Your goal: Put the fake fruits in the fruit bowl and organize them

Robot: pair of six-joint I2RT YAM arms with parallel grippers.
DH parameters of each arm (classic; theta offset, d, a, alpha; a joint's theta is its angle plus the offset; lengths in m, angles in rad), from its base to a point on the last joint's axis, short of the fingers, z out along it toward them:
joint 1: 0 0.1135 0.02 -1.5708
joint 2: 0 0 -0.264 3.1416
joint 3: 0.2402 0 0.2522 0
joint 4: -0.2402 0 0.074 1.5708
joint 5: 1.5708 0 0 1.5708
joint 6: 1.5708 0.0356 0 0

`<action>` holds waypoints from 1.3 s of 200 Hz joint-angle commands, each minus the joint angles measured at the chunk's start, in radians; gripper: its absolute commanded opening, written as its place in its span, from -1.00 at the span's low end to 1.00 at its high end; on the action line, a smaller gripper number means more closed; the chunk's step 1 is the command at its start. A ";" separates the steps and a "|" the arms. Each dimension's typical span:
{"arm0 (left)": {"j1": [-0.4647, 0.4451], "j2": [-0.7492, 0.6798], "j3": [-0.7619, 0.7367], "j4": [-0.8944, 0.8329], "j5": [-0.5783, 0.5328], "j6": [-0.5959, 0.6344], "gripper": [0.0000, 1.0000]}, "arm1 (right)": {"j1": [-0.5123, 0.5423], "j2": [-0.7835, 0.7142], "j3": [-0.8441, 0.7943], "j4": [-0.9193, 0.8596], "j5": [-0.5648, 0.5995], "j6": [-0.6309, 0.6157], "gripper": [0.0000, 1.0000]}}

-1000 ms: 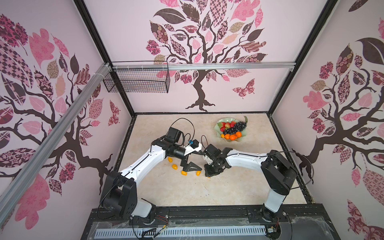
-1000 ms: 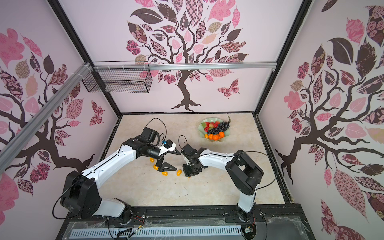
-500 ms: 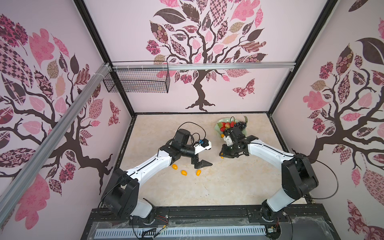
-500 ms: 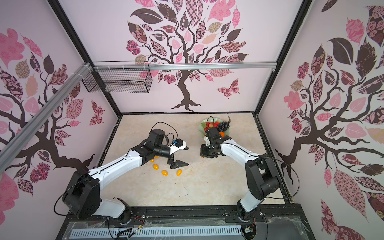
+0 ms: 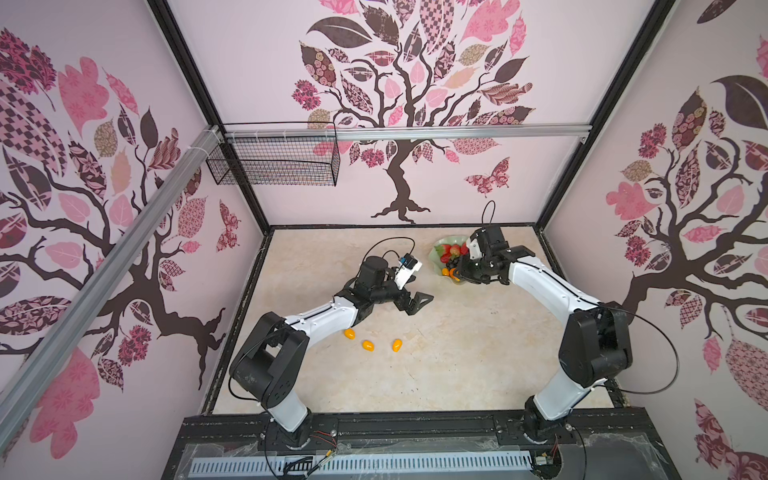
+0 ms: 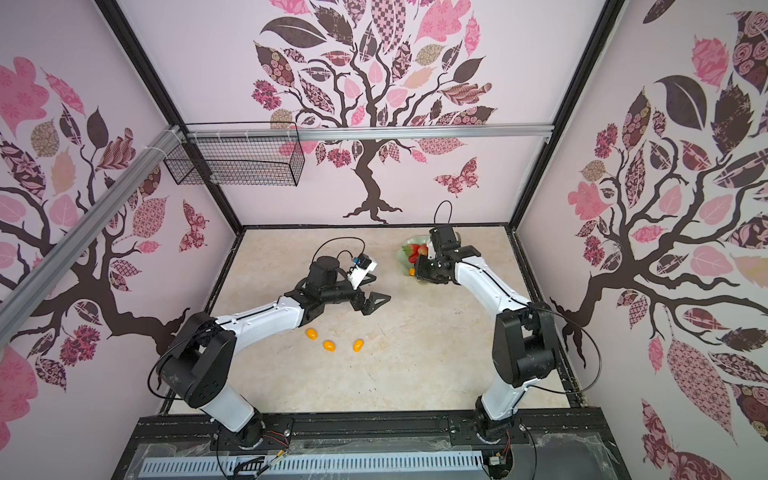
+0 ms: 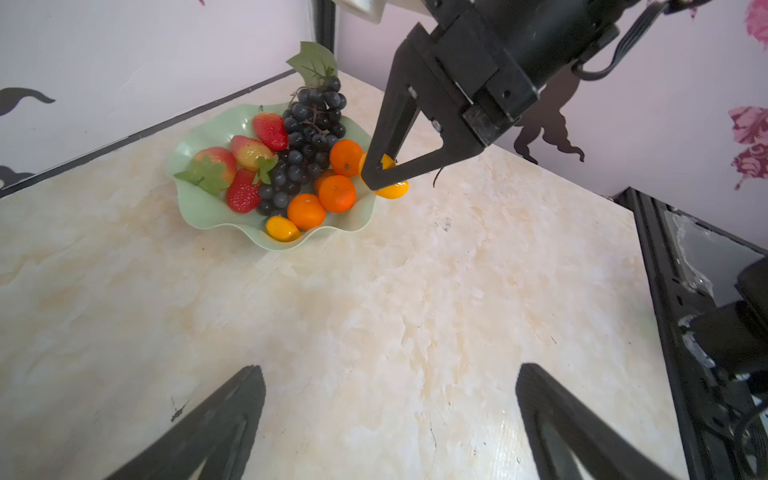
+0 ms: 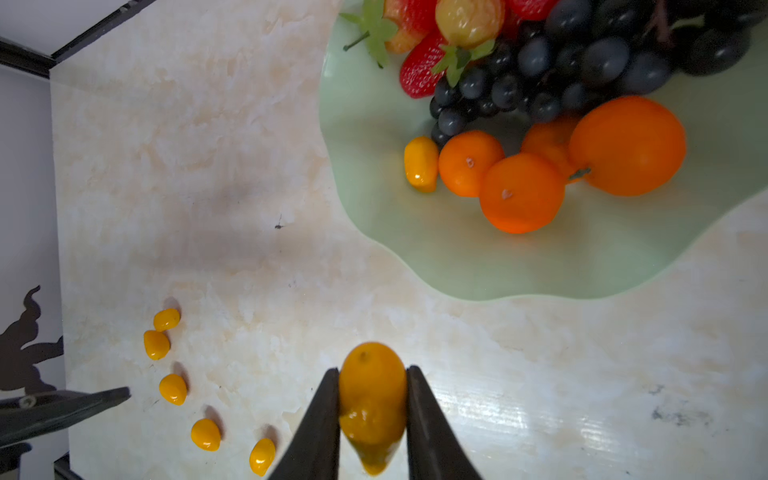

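The right gripper [image 8: 372,374] is clamped on a yellow-orange kumquat [image 8: 372,411], one finger on each side of it. In a top view this gripper [image 5: 456,275] hangs at the 6 o'clock edge of the fruit bowl [image 5: 451,240]. The left wrist view shows the kumquat [image 7: 395,190] just beside the bowl's wavy rim. The bowl sits at about 1 o'clock from the middle of the marbled tabletop [image 5: 457,353], close to the back wall. In it lie strawberries [image 7: 270,129], a dark grape bunch [image 7: 309,137] with its leaf, tangerines [image 7: 337,193] and a second kumquat at the rim. The right arm's wrist covers much of the bowl in both top views.

The left gripper [image 5: 415,301] hovers near the table's middle, fingers spread wide and holding nothing. Five loose kumquats [image 8: 173,388] lie at about 8 o'clock from the middle. Both top views show only three, with the left arm covering the rest. A black wire basket [image 5: 274,166] hangs from the rail at 11 o'clock, and tree decals cover the walls.
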 commanded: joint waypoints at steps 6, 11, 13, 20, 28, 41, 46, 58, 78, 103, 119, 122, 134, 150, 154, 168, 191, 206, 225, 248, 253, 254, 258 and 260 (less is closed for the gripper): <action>0.001 0.010 0.036 0.122 -0.089 -0.150 0.97 | -0.016 0.099 0.096 -0.048 0.049 -0.019 -0.47; 0.000 0.012 0.035 0.132 -0.098 -0.168 0.97 | -0.016 0.114 0.113 -0.052 0.053 -0.021 -0.48; 0.000 0.013 0.034 0.136 -0.102 -0.173 0.97 | -0.015 0.119 0.120 -0.052 0.055 -0.021 -0.48; -0.001 0.018 0.031 0.146 -0.116 -0.193 0.97 | -0.017 0.141 0.139 -0.056 0.061 -0.020 -0.47; -0.002 0.022 0.030 0.155 -0.132 -0.216 0.97 | -0.017 0.164 0.159 -0.055 0.066 -0.017 -0.48; -0.006 0.027 0.029 0.163 -0.152 -0.247 0.97 | -0.017 0.202 0.185 -0.050 0.057 -0.005 -0.49; -0.007 0.028 0.029 0.164 -0.153 -0.251 0.97 | -0.018 0.218 0.196 -0.050 0.052 -0.002 -0.49; -0.009 0.030 0.031 0.161 -0.153 -0.252 0.97 | -0.017 0.250 0.219 -0.048 0.041 0.004 -0.50; -0.010 0.029 0.032 0.151 -0.156 -0.249 0.97 | -0.017 0.307 0.273 -0.076 0.030 -0.004 -0.49; -0.011 0.024 0.040 0.129 -0.163 -0.241 0.97 | -0.018 0.368 0.334 -0.110 0.047 -0.022 -0.49; -0.010 0.020 0.038 0.127 -0.166 -0.238 0.97 | -0.018 0.389 0.347 -0.117 0.068 -0.022 -0.50; -0.011 0.020 0.038 0.126 -0.166 -0.238 0.97 | -0.019 0.392 0.347 -0.117 0.073 -0.021 -0.50; -0.010 0.018 0.041 0.115 -0.164 -0.232 0.97 | -0.019 0.404 0.352 -0.115 0.081 -0.022 -0.50; -0.010 0.013 0.045 0.103 -0.167 -0.224 0.97 | -0.019 0.428 0.373 -0.126 0.090 -0.028 -0.50; -0.011 0.013 0.045 0.101 -0.167 -0.222 0.97 | -0.019 0.435 0.380 -0.128 0.092 -0.029 -0.50; -0.011 0.012 0.047 0.093 -0.167 -0.219 0.97 | -0.019 0.455 0.396 -0.135 0.091 -0.034 -0.50; -0.010 0.009 0.049 0.084 -0.162 -0.208 0.97 | -0.019 0.484 0.425 -0.150 0.074 -0.039 -0.49; -0.011 -0.002 0.047 0.083 -0.147 -0.191 0.97 | -0.019 0.494 0.432 -0.151 0.069 -0.041 -0.48; -0.010 -0.013 0.044 0.080 -0.141 -0.177 0.97 | -0.019 0.504 0.439 -0.158 0.073 -0.044 -0.47; -0.010 -0.016 0.046 0.073 -0.136 -0.173 0.97 | -0.019 0.512 0.440 -0.166 0.069 -0.050 -0.45; -0.011 -0.015 0.049 0.070 -0.134 -0.173 0.97 | -0.019 0.513 0.441 -0.166 0.067 -0.050 -0.44; -0.011 -0.015 0.050 0.069 -0.134 -0.173 0.97 | -0.019 0.514 0.441 -0.166 0.066 -0.049 -0.44; -0.010 -0.017 0.051 0.065 -0.132 -0.172 0.97 | -0.019 0.513 0.441 -0.166 0.065 -0.050 -0.43; -0.010 -0.017 0.052 0.062 -0.130 -0.171 0.97 | -0.019 0.512 0.441 -0.166 0.063 -0.050 -0.42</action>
